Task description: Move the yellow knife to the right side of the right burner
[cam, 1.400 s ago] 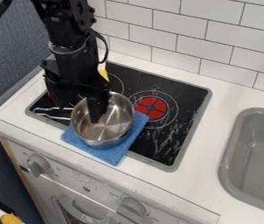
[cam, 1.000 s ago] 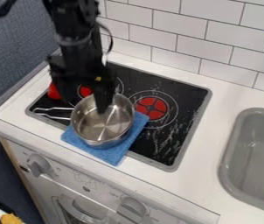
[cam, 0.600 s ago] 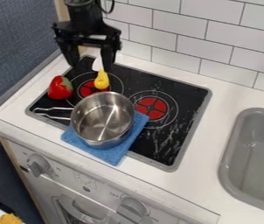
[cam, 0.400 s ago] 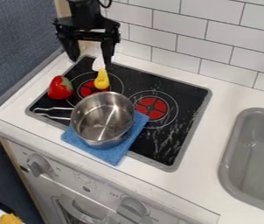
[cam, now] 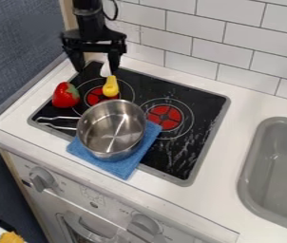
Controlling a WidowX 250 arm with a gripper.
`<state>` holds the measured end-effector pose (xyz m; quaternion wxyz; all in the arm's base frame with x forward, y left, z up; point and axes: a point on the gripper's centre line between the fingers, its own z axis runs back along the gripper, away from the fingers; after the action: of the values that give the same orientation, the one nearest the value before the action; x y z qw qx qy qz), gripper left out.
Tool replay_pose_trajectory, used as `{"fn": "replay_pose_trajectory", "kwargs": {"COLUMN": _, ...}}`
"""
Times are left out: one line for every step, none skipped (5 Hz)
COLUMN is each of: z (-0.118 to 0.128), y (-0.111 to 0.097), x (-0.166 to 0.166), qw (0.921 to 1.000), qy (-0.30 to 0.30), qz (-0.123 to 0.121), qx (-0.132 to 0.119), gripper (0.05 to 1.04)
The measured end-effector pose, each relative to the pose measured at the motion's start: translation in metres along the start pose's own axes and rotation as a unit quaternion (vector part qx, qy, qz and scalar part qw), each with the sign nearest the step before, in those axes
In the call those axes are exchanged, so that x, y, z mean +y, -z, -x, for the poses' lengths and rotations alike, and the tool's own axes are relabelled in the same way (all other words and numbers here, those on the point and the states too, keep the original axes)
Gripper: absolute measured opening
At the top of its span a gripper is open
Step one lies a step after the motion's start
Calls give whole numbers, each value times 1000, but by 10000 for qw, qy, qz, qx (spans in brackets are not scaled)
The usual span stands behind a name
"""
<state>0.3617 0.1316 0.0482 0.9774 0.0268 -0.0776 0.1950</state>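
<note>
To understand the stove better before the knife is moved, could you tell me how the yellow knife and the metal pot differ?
The knife is small and slim, with a yellow handle and a pale blade; the pot is bigger, round and silvery. The knife's handle lies over the left burner, while the pot stands upright with a blue cloth under it. Both have a handle, and neither is held.
</note>
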Motion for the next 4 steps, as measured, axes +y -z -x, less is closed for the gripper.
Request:
{"fn": "replay_pose_trajectory", "kwargs": {"z": 0, "y": 11, "x": -5, "qw": 10000, "qy": -99, "qz": -8, "qx": -4, "gripper": 1001}}
{"fn": "replay_pose_trajectory", "kwargs": {"z": 4, "y": 23, "x": -5, "qw": 9996, "qy": -248, "qz": -58, "qx": 152, "gripper": 1001}}
{"fn": "replay_pose_trajectory", "kwargs": {"z": 9, "y": 31, "x": -5, "qw": 9989, "qy": -343, "qz": -77, "qx": 303, "gripper": 1001}}
{"fn": "replay_pose_trajectory", "kwargs": {"z": 12, "y": 35, "x": -5, "qw": 9984, "qy": -368, "qz": -133, "qx": 418, "gripper": 950}}
